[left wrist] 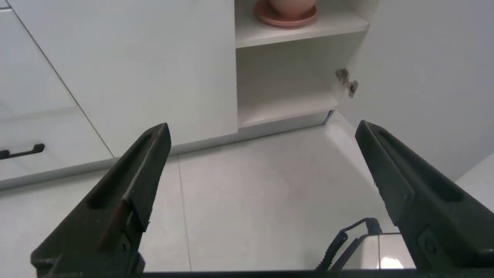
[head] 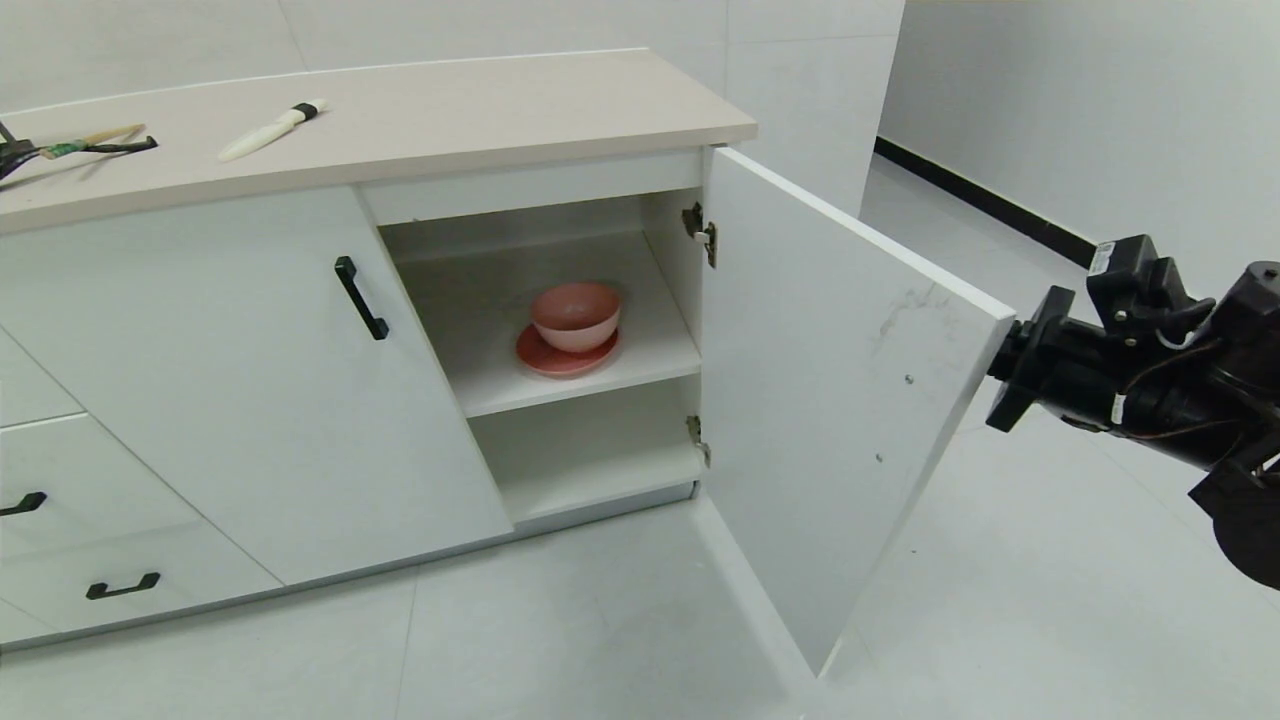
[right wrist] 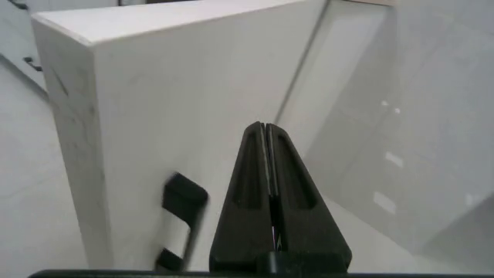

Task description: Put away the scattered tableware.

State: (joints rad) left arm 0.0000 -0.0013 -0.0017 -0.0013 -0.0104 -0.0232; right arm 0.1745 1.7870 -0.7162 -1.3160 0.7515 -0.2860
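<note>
Cabinet (head: 250,380): a white base unit running from 9 o'clock to the centre of the head view, with its left door closed and its right compartment open.
Countertop (head: 450,110): a beige slab along 10 to 1 o'clock.
Open door (head: 830,380): swung wide, standing at 3 o'clock from the opening, with its free edge toward 4 o'clock.
Upper shelf (head: 470,300): holds the stowed tableware, just off centre toward 10 o'clock.
Right gripper (right wrist: 265,131): at 3 o'clock, behind the door's free edge on its outer face, with the fingers pressed together and nothing between them.
Left gripper (left wrist: 261,130): low over the floor and facing the cabinet, with its fingers spread wide and empty.
Plate (head: 560,366): pink, flat on the upper shelf.
Bowl (head: 575,312): pink, upright on the plate.
Loose utensils: a white-handled tool (head: 272,130) at 11 o'clock on the countertop and a thin stick-like piece (head: 90,143) at 10 o'clock. Neither is put away yet.
Door handle (right wrist: 179,220): a black bar just beside the right fingers, which do not grip it.
Step in hand: probably pushing the door shut.
Doing it well: press flat on the outer face near the free edge. Sweep along the hinge arc toward 9 o'clock and slow before the frame. Keep the left gripper clear of the door's path.
</note>
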